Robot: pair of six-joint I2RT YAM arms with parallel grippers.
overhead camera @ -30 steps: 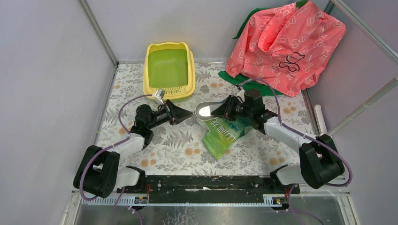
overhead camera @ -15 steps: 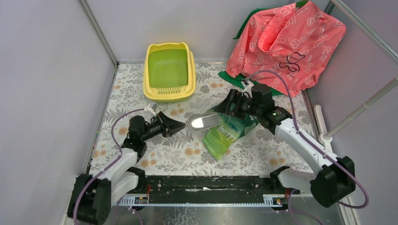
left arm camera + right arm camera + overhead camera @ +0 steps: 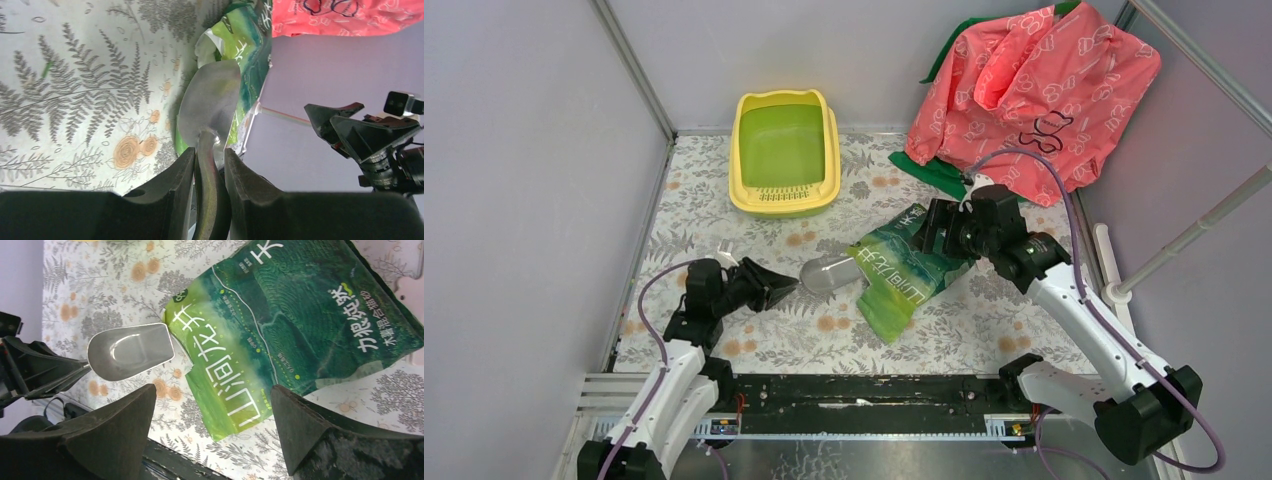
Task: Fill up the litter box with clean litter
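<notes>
Lettering in white Chinese covers the bag (image 3: 280, 330) under empty, spread right fingers (image 3: 115, 430); left fingers (image 3: 175, 200) grip the scoop (image 3: 210, 100).

A metal scoop (image 3: 131, 351), smooth with a soft dull shine. A glossy green plastic bag (image 3: 280, 335) (creased, catching light). A smooth yellow plastic litter box (image 3: 736, 165). A matt printed table cover (image 3: 804, 330). A crinkled, thin pink sheet (image 3: 1034, 90).

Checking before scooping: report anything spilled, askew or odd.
The green bag lies flat on the table, unheld under the open right gripper. The scoop in the left gripper is empty. Nothing looks spilled.
</notes>
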